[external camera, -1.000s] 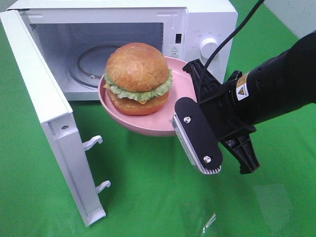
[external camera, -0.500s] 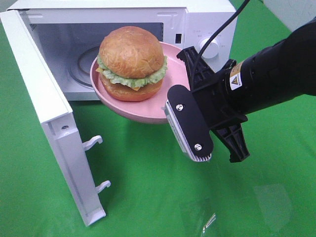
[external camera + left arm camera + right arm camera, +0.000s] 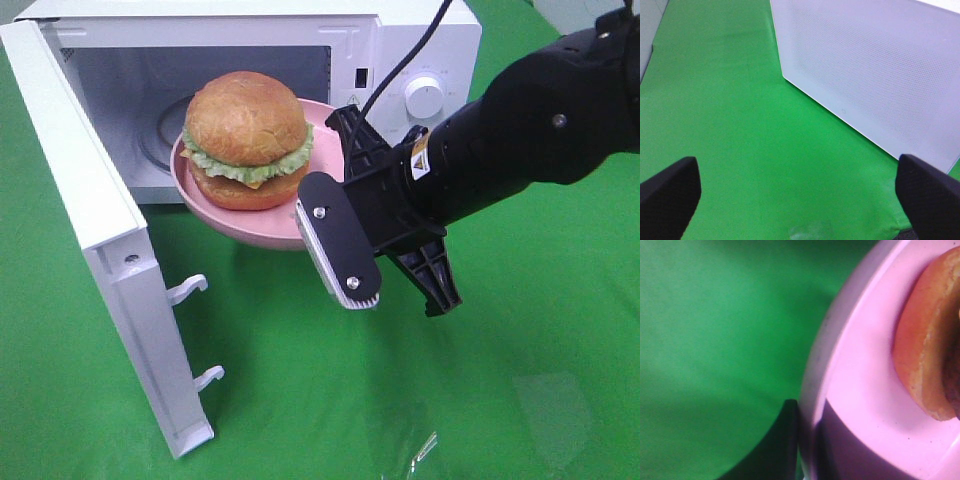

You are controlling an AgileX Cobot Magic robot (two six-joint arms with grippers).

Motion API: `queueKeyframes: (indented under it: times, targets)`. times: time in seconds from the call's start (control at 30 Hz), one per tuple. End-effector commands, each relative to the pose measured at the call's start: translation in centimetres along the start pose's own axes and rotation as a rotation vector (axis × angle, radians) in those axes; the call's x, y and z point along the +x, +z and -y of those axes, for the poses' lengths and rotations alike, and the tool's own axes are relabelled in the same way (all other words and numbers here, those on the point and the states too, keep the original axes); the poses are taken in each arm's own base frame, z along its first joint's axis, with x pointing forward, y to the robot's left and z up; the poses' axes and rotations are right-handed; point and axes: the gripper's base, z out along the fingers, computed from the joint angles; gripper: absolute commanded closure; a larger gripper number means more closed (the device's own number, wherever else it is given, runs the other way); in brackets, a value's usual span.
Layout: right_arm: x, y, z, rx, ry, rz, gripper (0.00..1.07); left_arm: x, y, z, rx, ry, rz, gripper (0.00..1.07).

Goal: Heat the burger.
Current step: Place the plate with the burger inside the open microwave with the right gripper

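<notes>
Exterior high: right gripper [image 3: 335,190] clamped on the rim of the pink plate [image 3: 250,235]. The plate carries the burger [image 3: 245,130] in the air at the mouth of the microwave [image 3: 420,40], whose door [image 3: 90,210] is swung wide over the green cloth [image 3: 520,380]. Left wrist: left gripper [image 3: 800,200] jaws wide apart, only cloth showing between them, white door panel close by. Right wrist: plate rim pinched between the jaws, and the burger's bun sits on the plate just inside the rim.

One burger [image 3: 246,135], one pink plate [image 3: 250,228], one microwave [image 3: 420,40], two door latches [image 3: 186,290], two tools: left tool [image 3: 800,200], right tool [image 3: 318,205].
</notes>
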Motion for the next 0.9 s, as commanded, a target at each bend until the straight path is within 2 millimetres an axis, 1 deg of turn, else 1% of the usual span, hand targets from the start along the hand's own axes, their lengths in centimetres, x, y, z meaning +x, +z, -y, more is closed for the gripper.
queueKeyframes:
  times: [0.03, 0.13, 0.17, 0.27, 0.33, 0.63, 0.67, 0.9]
  targets:
    - [-0.5, 0.3, 2.0, 0.080, 0.008, 0.014, 1.07, 0.1, -0.2, 0.1, 0.002, -0.004, 0.034, 0.09]
    - [-0.5, 0.7, 2.2, 0.080, 0.008, 0.014, 1.07, 0.1, -0.2, 0.1, 0.002, -0.004, 0.034, 0.09]
    - [-0.5, 1.0, 2.6, 0.082, 0.008, 0.014, 1.07, 0.1, -0.2, 0.1, 0.002, -0.004, 0.034, 0.09]
    - [-0.5, 1.1, 2.8, 0.081, 0.008, 0.014, 1.07, 0.1, -0.2, 0.1, 0.002, -0.004, 0.034, 0.09]
    - [-0.6, 1.7, 3.2, 0.082, 0.008, 0.014, 1.07, 0.1, -0.2, 0.1, 0.002, -0.004, 0.034, 0.09]
    - [-0.7, 2.8, 3.8, 0.083, 0.008, 0.014, 1.07, 0.1, -0.2, 0.1, 0.002, -0.004, 0.034, 0.09]
    - [-1.1, 3.1, 4.0, 0.081, 0.000, 0.021, 1.07, 0.1, -0.2, 0.1, 0.002, -0.004, 0.034, 0.09]
    - [-1.2, 4.0, 4.8, 0.058, 0.004, 0.019, 1.07, 0.1, -0.2, 0.1, 0.002, -0.004, 0.034, 0.09]
